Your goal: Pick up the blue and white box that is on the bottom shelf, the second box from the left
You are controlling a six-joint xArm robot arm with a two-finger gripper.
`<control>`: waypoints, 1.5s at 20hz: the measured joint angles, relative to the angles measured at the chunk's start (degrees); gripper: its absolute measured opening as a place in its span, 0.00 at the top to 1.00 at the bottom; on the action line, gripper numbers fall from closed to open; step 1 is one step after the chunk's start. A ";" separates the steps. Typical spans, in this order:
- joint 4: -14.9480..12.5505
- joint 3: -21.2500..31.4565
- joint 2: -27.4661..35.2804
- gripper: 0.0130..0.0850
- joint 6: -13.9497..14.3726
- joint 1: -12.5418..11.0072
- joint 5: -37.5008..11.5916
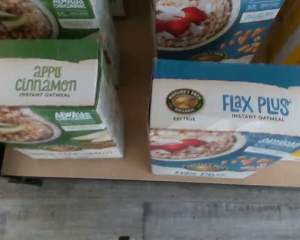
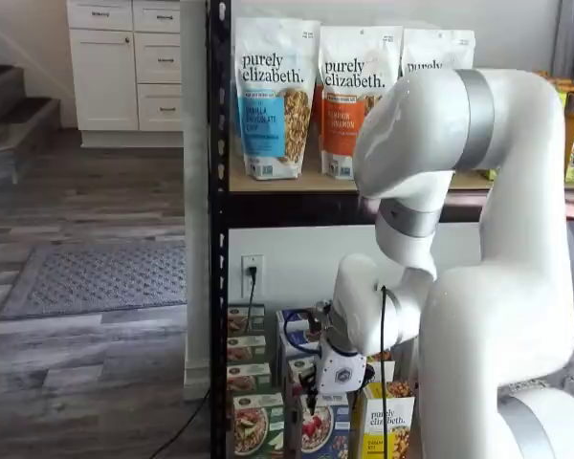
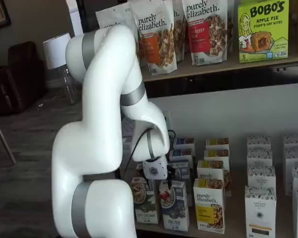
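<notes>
The blue and white Flax Plus oatmeal box (image 1: 225,117) stands at the front of the bottom shelf, with a second box like it (image 1: 210,27) behind. It also shows in both shelf views (image 2: 320,428) (image 3: 175,206). My gripper (image 2: 312,400) hangs just above the box's top front edge, its white body over it; it also shows in a shelf view (image 3: 169,176). The black fingers stand apart with a plain gap between them, so they are open. Nothing is in them.
A green Apple Cinnamon box (image 1: 55,100) stands right beside the blue one, with a narrow gap of bare shelf board (image 1: 135,165) between. A yellow purely elizabeth box (image 3: 209,206) stands on the other side. More boxes are stacked behind. Grey floor (image 1: 140,215) lies below the shelf's front edge.
</notes>
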 joint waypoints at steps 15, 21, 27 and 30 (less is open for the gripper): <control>15.70 -6.59 6.74 0.00 -15.31 0.52 -0.95; 17.65 -8.98 8.37 0.00 -17.12 0.61 0.84; 17.64 -10.43 9.72 0.00 -17.10 0.64 0.55; 12.87 -10.82 10.03 0.00 -13.03 -0.12 0.57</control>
